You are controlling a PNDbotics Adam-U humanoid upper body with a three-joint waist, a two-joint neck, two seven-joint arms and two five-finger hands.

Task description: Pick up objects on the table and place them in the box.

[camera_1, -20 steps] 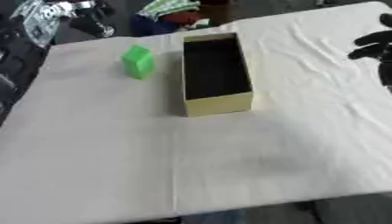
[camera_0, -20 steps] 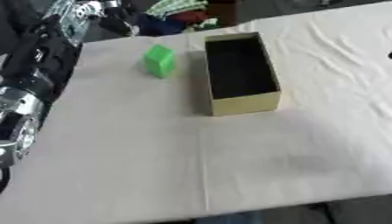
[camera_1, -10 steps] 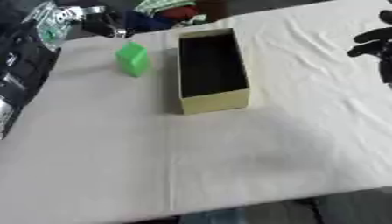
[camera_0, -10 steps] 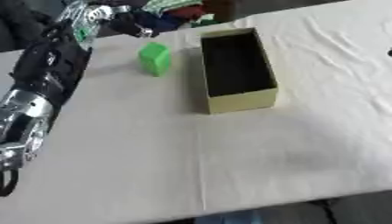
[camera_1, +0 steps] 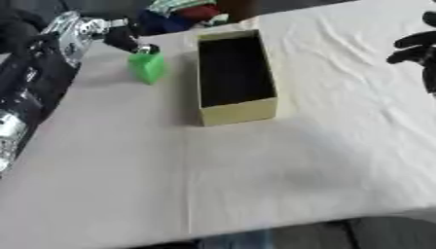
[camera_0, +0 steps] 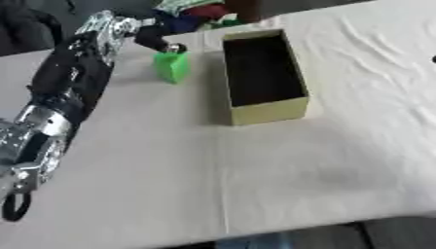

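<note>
At the upper left of the frame, your left hand (camera_0: pixel 145 33) reaches over one green block (camera_0: pixel 172 66), the only loose object on the table (camera_0: pixel 281 175). Its dark fingers (camera_1: pixel 128 43) angle down and one tip touches the block's top; you cannot tell whether they are curled round it or merely resting on it. The block stands upright just left of the box, with a small gap between them. There is one box (camera_0: pixel 265 104), yellow outside with a dark inside, long and open-topped, lying in the upper middle of the frame. It holds nothing you can see. Your right hand (camera_1: pixel 417 41) shows at the upper right edge of the right eye view, fingers spread apart and holding nothing. A heap of coloured cloth (camera_0: pixel 191 12) lies beyond the table's far edge, behind the box.
</note>
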